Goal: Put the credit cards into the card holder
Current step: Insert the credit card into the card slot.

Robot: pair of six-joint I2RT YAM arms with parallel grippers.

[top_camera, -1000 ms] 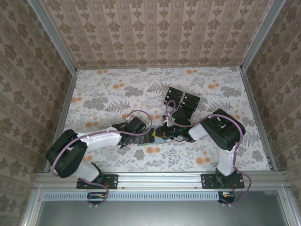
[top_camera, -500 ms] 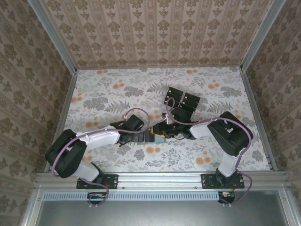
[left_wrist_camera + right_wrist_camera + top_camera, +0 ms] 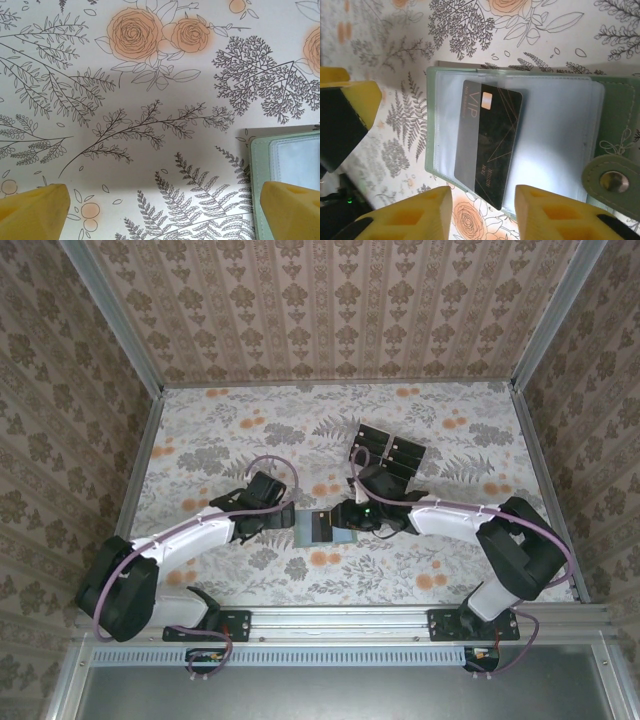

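The card holder (image 3: 560,125) lies open on the table, sage green with clear sleeves, and shows small in the top view (image 3: 304,531). One black credit card (image 3: 492,147) lies on it at a slant, its left part under a sleeve; it is the dark patch (image 3: 322,526) from above. My right gripper (image 3: 482,215) is open just below the card's lower end, touching nothing. More credit cards (image 3: 392,453) stand at the back. My left gripper (image 3: 160,215) is open over bare table, the holder's edge (image 3: 287,160) by its right finger.
The holder's strap with a metal snap (image 3: 612,181) sticks out to the right. The spare cards stand in a rack behind my right wrist (image 3: 375,485). One left finger (image 3: 347,117) sits close to the holder's left edge. Patterned walls ring the floral table (image 3: 220,440).
My right gripper went from shut to open and let go of the card. My left gripper drew back to the left, off the holder. The right gripper has risen a little.
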